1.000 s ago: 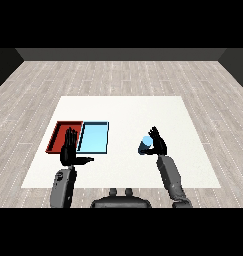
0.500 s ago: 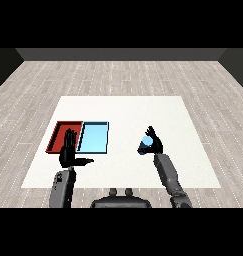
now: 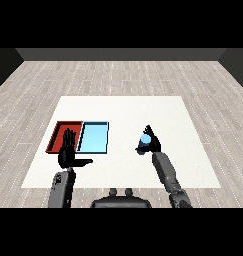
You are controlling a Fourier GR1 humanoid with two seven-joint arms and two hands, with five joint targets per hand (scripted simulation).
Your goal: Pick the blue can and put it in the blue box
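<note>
The blue can (image 3: 143,143) is at the right hand (image 3: 152,144), fingers still extended, not yet closed round it, thumb opposite, ready for gripping. It's on the tabletop (image 3: 143,110), well apart from the blue box (image 3: 94,148). The left hand (image 3: 68,154) is kept flat, fingers straight, beside the red tray (image 3: 58,131), prob. idle.

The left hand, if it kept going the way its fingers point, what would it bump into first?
Probably the red tray. The left hand has straight fingers pointing up and away over that tray's near edge. It may be raised above it, so it could pass over; depth is unclear.
</note>
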